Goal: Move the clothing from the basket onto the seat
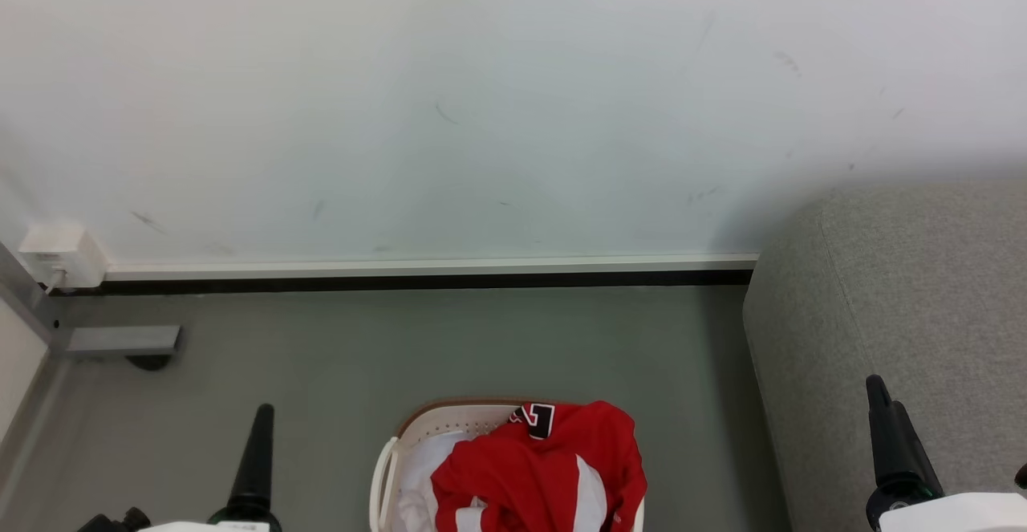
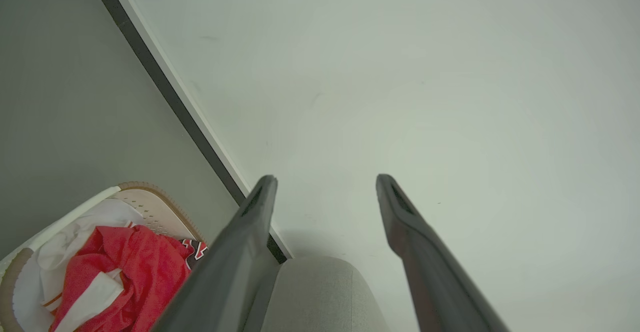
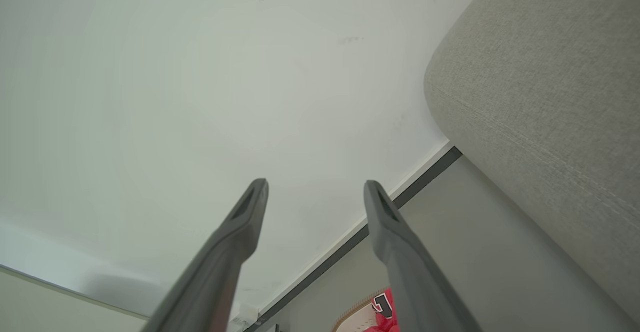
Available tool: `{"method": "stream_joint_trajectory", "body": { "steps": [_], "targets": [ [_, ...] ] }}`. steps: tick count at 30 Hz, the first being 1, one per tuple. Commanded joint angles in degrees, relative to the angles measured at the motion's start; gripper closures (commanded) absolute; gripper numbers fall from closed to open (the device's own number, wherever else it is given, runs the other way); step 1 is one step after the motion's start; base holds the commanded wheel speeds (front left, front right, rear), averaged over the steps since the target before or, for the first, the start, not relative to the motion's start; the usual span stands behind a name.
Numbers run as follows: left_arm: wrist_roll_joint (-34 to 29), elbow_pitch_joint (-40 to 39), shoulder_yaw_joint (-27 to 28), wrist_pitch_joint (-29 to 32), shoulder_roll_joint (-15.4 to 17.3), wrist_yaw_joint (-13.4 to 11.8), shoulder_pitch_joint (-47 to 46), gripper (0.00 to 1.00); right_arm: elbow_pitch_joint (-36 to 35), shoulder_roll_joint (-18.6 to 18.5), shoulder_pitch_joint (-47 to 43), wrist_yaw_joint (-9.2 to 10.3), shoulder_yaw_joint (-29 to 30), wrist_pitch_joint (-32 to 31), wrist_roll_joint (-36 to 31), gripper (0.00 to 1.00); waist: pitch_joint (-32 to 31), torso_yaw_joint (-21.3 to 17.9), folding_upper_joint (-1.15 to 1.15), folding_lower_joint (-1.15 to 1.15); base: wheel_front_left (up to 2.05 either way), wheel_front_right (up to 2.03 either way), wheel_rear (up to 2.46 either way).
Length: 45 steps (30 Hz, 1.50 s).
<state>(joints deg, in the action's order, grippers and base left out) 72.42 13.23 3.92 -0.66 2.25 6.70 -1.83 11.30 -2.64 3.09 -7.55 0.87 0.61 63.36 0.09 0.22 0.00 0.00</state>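
- Nearest the lens, the left pincer [image 2: 326, 179] and the right pincer [image 3: 316, 185] each stand with fingers wide apart, holding nothing.
- Between and below them, the clothing [image 1: 545, 468] lies heaped in the basket [image 1: 417, 424]; the seat [image 1: 899, 291] is beside the right pincer.
- Pick apparently not begun; next, a pincer should drop onto the red heap and pinch it.
- The basket's near half is cut off; the white cloth [image 1: 421, 460] lies partly buried.
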Motion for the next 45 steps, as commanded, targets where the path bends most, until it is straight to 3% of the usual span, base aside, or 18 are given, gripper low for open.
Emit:
{"method": "stream_joint_trajectory", "body": {
  "steps": [1, 21, 45],
  "targets": [
    [-3.5, -1.4, 0.0, -0.7, 0.4, -0.2, -0.1, 0.0, -1.4, -0.9, 0.3, 0.03, -0.4, 0.7, -3.6, 0.0, 0.0, 0.0, 0.0, 0.0, 0.0, 0.0, 0.0],
    [-29.2, -4.9, -2.0, -4.7, 0.5, -2.0, 2.4, 0.0, -0.4, -2.4, -0.5, 0.05, -2.1, 4.7, -27.8, 0.0, 0.0, 0.1, 0.0, 0.0, 0.0, 0.0, 0.0],
    [-46.7, -7.7, -2.8, -8.6, 0.6, -2.1, 4.6, 0.0, -0.6, -1.8, -1.3, 0.07, -0.8, 8.7, -43.7, 0.0, -0.2, -0.2, 0.0, 0.0, 0.0, 0.0, 0.0]
  ]
}}
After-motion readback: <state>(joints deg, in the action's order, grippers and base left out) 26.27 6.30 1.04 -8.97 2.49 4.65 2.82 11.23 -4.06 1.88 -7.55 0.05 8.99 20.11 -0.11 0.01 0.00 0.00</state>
